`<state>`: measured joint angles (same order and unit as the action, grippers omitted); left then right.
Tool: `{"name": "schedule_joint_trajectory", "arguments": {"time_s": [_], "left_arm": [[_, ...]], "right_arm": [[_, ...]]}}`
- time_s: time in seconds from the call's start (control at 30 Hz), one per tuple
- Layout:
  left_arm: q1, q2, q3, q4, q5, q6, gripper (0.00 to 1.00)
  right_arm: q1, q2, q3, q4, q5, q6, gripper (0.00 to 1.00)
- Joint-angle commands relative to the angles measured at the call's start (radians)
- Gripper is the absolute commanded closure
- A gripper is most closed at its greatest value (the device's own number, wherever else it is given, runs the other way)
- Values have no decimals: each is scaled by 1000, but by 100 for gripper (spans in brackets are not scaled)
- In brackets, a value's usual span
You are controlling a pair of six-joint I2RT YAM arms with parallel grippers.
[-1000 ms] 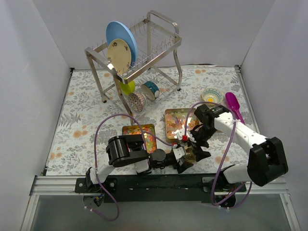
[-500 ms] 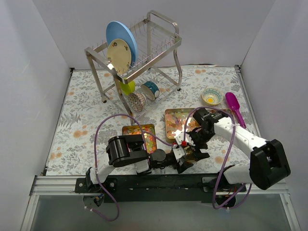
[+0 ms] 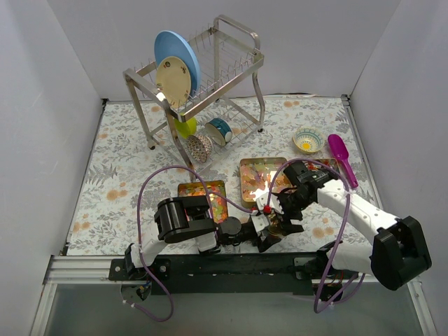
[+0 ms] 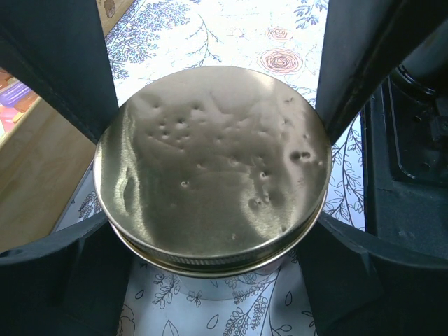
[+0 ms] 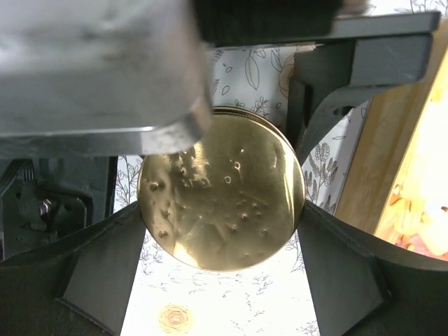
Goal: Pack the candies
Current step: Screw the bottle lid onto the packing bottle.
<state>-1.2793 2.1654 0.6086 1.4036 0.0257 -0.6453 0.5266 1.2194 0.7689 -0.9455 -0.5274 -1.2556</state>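
A floral-patterned table (image 3: pixel 119 175) is enclosed by plain white walls, and a steel dish rack (image 3: pixel 210 70) is set at its far side. The candies (image 3: pixel 257 175) are heaped in three shallow trays (image 3: pixel 242 182) near the middle of the table, just beyond both grippers. A gold lid (image 4: pixel 210 161) is clamped between the fingers of the left gripper (image 4: pixel 213 210). The right gripper (image 5: pixel 220 217) is placed over the same lid, one finger at each side. The lid is most likely squeezed there too.
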Motion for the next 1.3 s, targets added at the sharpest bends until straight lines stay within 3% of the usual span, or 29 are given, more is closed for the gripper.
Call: {"name": "schedule_joint_trajectory", "arguments": {"time_s": [0.0, 0.37, 0.87, 1.27], "left_arm": [[11, 74, -41, 436, -56, -37, 100], [15, 74, -41, 436, -55, -36, 100], [20, 70, -44, 436, -69, -25, 100], [23, 73, -36, 436, -58, -28, 100]], "right_arm": [[24, 14, -88, 79, 76, 105, 24], [26, -34, -170, 203, 105, 395, 28], [27, -46, -181, 323, 153, 527, 36], [27, -78, -206, 318, 153, 515, 37]]}}
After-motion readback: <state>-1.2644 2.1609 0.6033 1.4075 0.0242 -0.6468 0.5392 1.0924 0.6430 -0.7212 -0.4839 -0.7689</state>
